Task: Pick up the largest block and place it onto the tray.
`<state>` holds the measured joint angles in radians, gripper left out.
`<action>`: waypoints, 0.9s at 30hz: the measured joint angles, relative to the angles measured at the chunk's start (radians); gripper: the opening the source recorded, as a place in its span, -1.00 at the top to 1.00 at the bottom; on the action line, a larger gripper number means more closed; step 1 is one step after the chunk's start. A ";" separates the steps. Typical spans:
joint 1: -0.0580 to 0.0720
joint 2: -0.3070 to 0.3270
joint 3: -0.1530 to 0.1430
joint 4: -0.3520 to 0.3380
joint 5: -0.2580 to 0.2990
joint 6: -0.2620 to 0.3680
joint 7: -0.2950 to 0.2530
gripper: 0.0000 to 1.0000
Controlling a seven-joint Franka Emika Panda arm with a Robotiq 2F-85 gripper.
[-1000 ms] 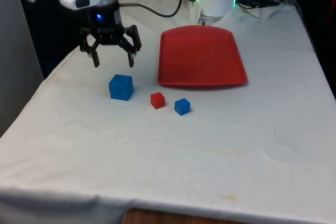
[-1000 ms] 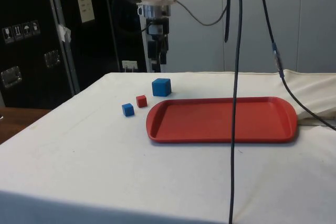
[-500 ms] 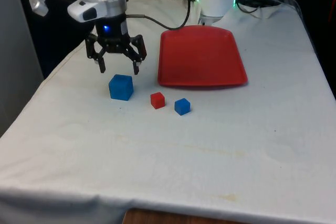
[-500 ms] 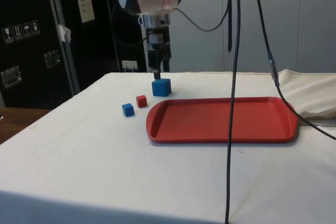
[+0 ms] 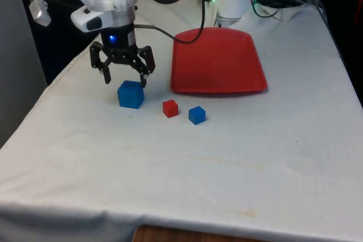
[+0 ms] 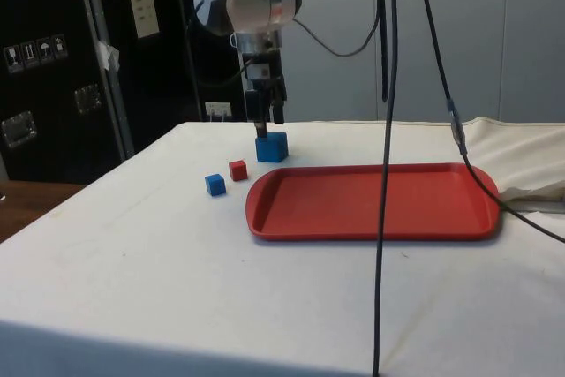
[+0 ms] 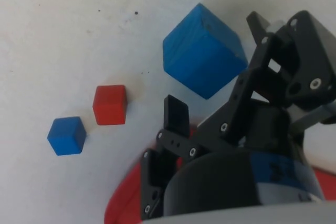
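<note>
Blue, hard and likely light, the big block sits on the tabletop beside the red tray. Spread jaws are held just above it; its flat sides should be pinched.

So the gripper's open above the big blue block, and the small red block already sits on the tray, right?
Not quite. The small red block sits on the cloth, off the tray, as the front view shows. The gripper is indeed open above the big blue block.
</note>
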<state>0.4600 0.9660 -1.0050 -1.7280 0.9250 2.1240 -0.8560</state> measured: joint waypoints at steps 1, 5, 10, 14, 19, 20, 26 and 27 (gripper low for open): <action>0.000 0.004 0.001 0.001 0.001 0.000 0.007 -1.00; 0.001 0.008 0.004 0.001 0.001 0.000 0.016 -1.00; 0.001 0.021 0.008 0.000 0.012 0.000 0.028 -1.00; 0.001 0.031 0.009 0.001 0.026 0.000 0.028 -1.00; 0.000 0.047 0.010 0.007 0.043 0.000 0.028 -1.00; 0.000 0.050 0.010 0.009 0.047 0.000 0.028 -1.00; -0.001 0.059 0.009 0.017 0.054 0.000 0.028 -1.00; -0.001 0.059 0.009 0.017 0.054 0.000 0.028 -1.00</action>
<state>0.4590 1.0250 -0.9960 -1.7110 0.9790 2.1240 -0.8280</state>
